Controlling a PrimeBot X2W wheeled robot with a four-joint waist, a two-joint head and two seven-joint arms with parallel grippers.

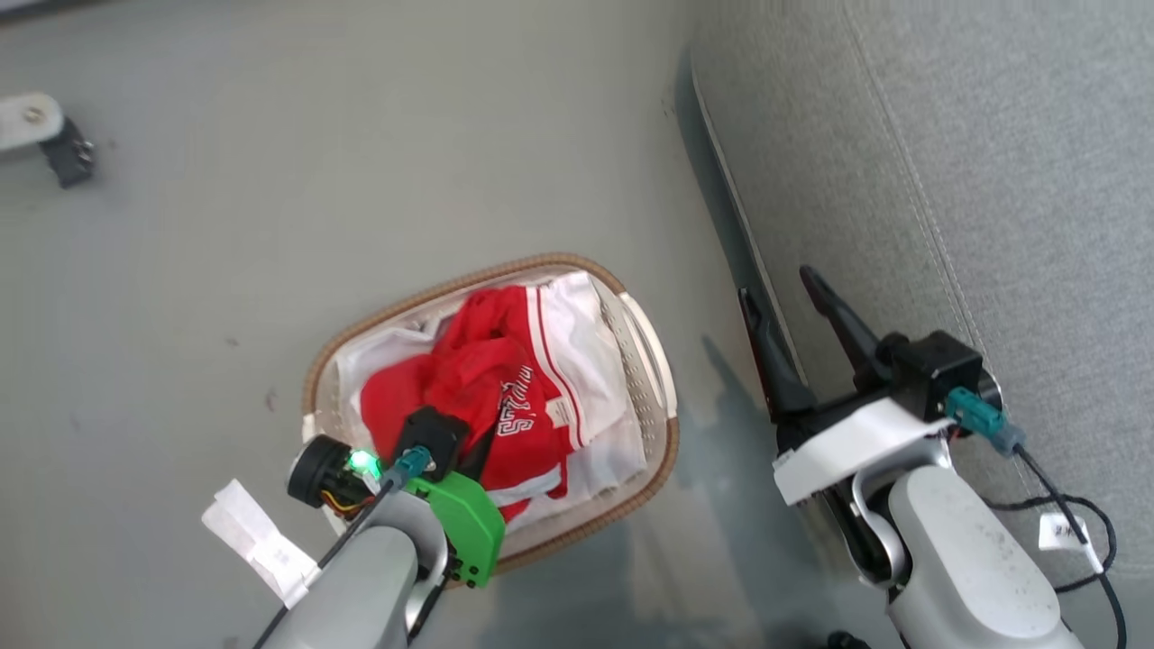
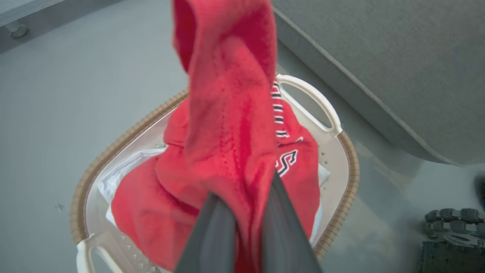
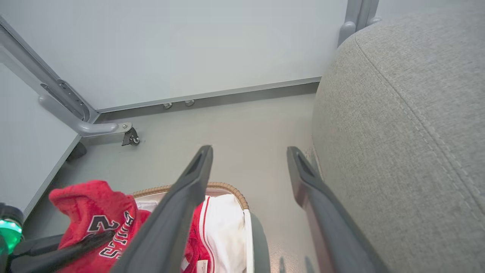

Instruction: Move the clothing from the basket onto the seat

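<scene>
My left pincer [image 2: 244,185] is closed down to a narrow gap on a fold of the clothing [image 2: 227,113], red cloth bunched between the two fingers. The pinched fold is raised above the basket [image 2: 113,144], and the rest of the red heap trails down from it into the basket. On the part lying there I can read white letters edged in black, and in the right wrist view a dark "2" shows on the raised bunch. Under the red lies a white garment [image 2: 113,182], spread over the basket's bottom. One white handle [image 2: 314,102] sticks out on the side toward the seat [image 1: 992,135]. The basket stands on the floor [image 1: 270,180], to the left of the seat and a little apart from it, with a strip of floor between them. My right pincer [image 1: 777,285] is wide open and holds nothing. It hangs by the seat's left edge, to the right of the basket, fingers pointing away from me. Far off to the left, a metal bracket [image 1: 32,122] rests on the floor.
</scene>
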